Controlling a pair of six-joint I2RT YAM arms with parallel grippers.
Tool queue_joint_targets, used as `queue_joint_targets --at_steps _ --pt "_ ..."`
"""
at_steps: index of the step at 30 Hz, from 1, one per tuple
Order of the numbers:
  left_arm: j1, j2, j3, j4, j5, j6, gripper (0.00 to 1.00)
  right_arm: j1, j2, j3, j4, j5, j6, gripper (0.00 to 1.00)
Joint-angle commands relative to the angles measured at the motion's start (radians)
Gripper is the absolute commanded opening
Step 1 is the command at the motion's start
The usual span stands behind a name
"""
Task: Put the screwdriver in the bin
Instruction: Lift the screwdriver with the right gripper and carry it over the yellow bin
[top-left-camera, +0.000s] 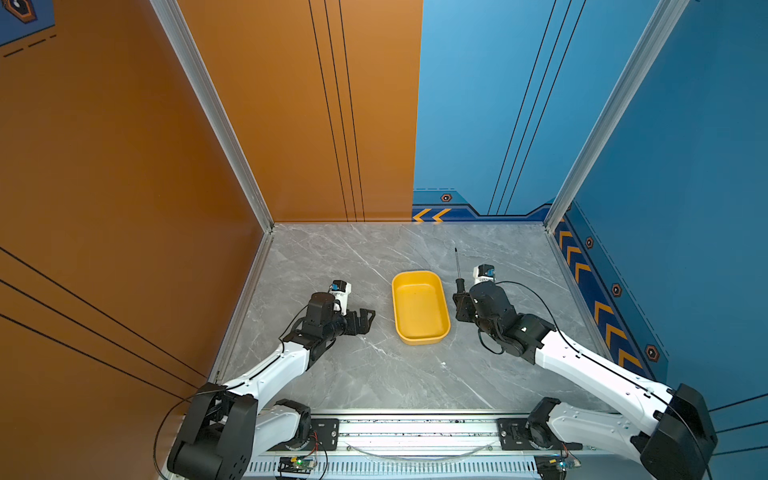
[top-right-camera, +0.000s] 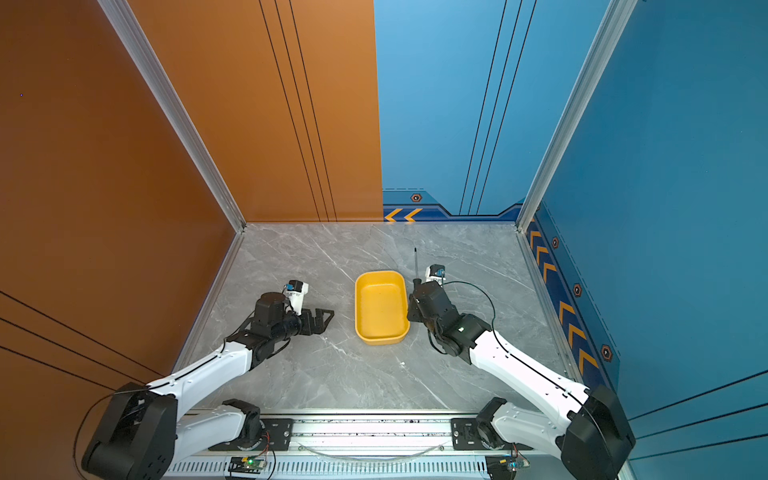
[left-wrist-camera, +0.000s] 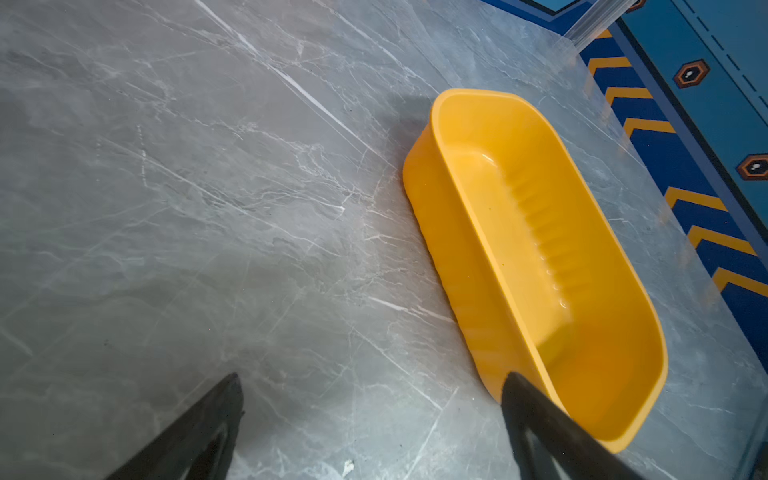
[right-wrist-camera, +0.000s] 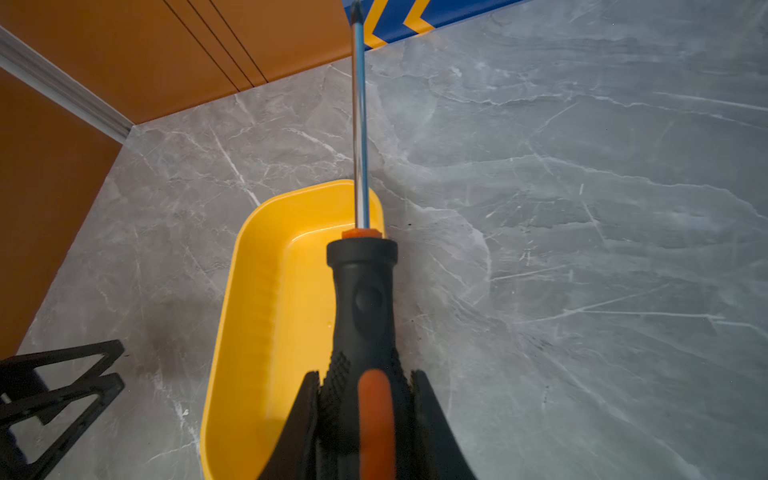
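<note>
step: carry to bin | right tool (right-wrist-camera: 365, 374) pinching the screwdriver (right-wrist-camera: 363, 299) by its handle | screwdriver just beside the bin (right-wrist-camera: 249, 291) at its right rim, not yet inside | left tool (left-wrist-camera: 372, 376) spread, empty | we shift left over the middle, line the shaft with the long side, go low, then let go

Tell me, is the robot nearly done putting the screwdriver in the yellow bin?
Done: the right jaws are shut on the screwdriver handle, so it is picked up. In hand: it is held next to the bin, its shaft pointing toward the back wall. Left: bring it over the bin and let go; the bin is empty. The left jaws stand open, holding nothing.
</note>
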Motion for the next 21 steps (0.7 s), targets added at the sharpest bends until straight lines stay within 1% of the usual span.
queue_joint_targets --at_steps 1,5,11,16,21 --pt "-0.007 0.016 0.017 0.032 0.097 0.029 0.98 0.052 0.072 0.060 -0.014 -0.022 0.015 0.00" --pt "-0.008 0.010 0.012 0.044 0.111 0.037 0.98 0.085 0.164 0.100 0.000 -0.027 0.047 0.00" --pt "-0.009 -0.004 0.003 0.047 0.102 0.033 0.98 0.100 0.266 0.134 -0.002 -0.046 0.125 0.00" --pt "-0.007 -0.001 0.005 0.039 0.065 0.031 0.98 0.118 0.323 0.144 -0.006 -0.025 0.176 0.00" --pt "-0.007 0.005 0.006 0.039 0.054 0.031 0.98 0.129 0.373 0.169 -0.036 0.009 0.214 0.00"
